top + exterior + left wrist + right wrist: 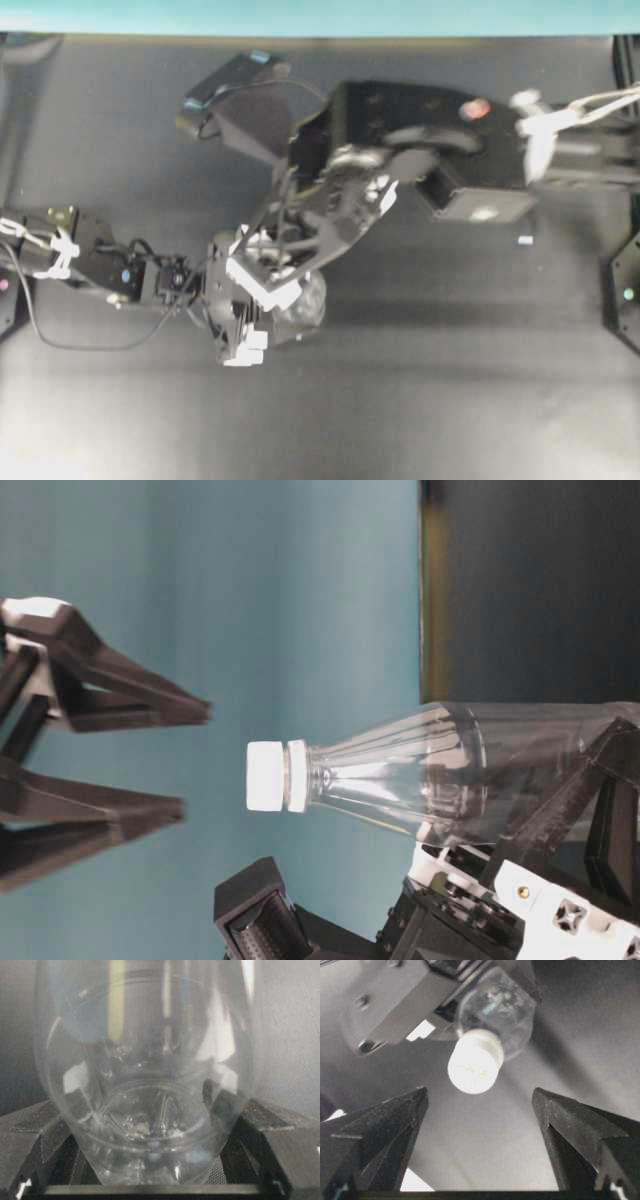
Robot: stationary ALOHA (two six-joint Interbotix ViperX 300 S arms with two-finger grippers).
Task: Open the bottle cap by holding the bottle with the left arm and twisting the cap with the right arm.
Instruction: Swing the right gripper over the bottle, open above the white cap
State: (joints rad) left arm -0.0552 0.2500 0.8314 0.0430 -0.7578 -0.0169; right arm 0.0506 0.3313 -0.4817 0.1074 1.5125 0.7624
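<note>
Open air separates the right gripper [480, 1105] from the bottle cap [472, 1064], which sits at twelve o'clock of its spread fingers (nothing between them). The left gripper [160, 1160] blocks both flanks of the bottle [150, 1075].

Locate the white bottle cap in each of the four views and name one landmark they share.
Overhead exterior: not visible, hidden beneath the right arm.
Table-level exterior: the bottle cap sits left of centre, pointing left toward open black jaws.
Left wrist: not in view; only the bottle's base shows.
Right wrist: upper centre, above the open jaws.
Shared landmark: the bottle, clear-bodied, seen in every view.
</note>
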